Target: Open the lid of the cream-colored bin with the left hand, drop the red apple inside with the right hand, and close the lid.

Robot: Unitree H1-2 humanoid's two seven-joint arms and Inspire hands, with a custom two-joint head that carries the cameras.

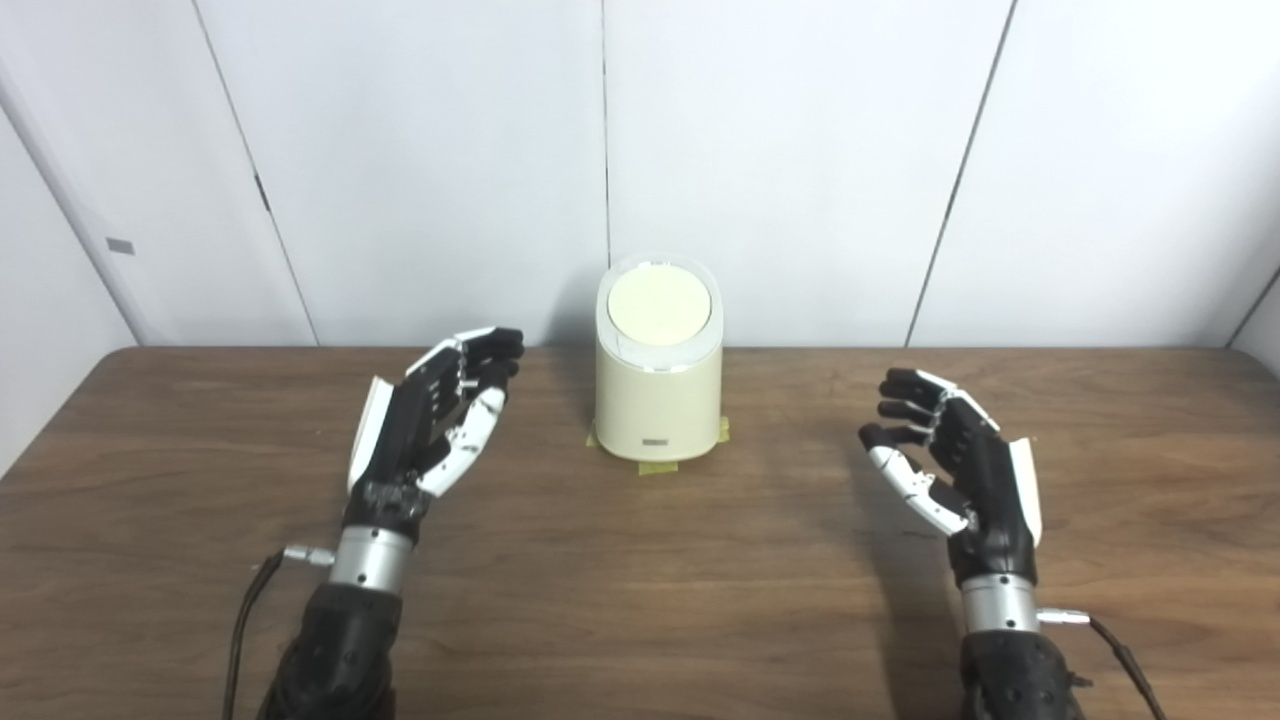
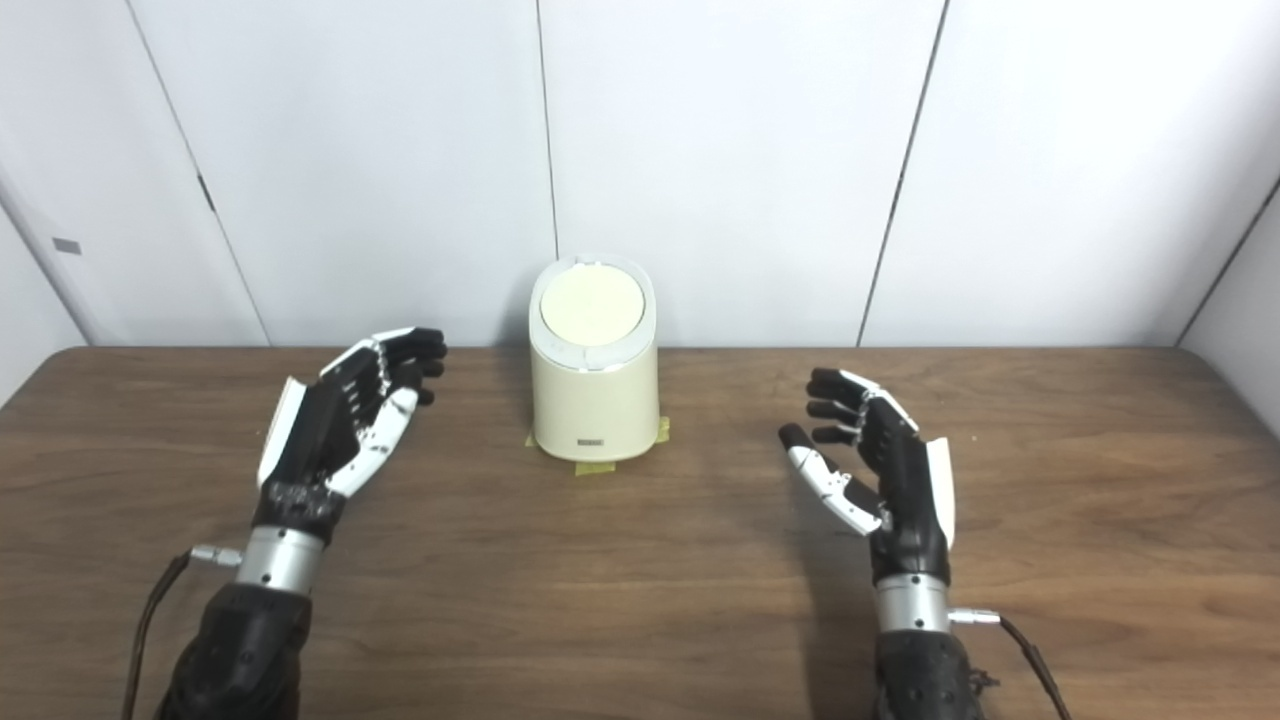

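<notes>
Black-and-white, the left robot hand (image 1: 430, 425) hovers over the wooden surface (image 1: 640, 590) with fingers partly curled and palm turned inward, holding nothing. Opposite it, the right robot hand (image 1: 950, 460) is likewise partly curled and empty, its palm facing the left one. Between them and farther back, near the surface's far edge, stands the cream bin (image 1: 657, 390), well apart from both hands, its round lid (image 1: 659, 307) shut. Yellow tape (image 1: 657, 466) shows at the bin's base. No apple can be seen.

Cream-colored bin (image 1: 658, 400) upright at worktop's (image 1: 640, 600) far centre edge; round lid (image 1: 659, 307) closed, tape under base.
</notes>
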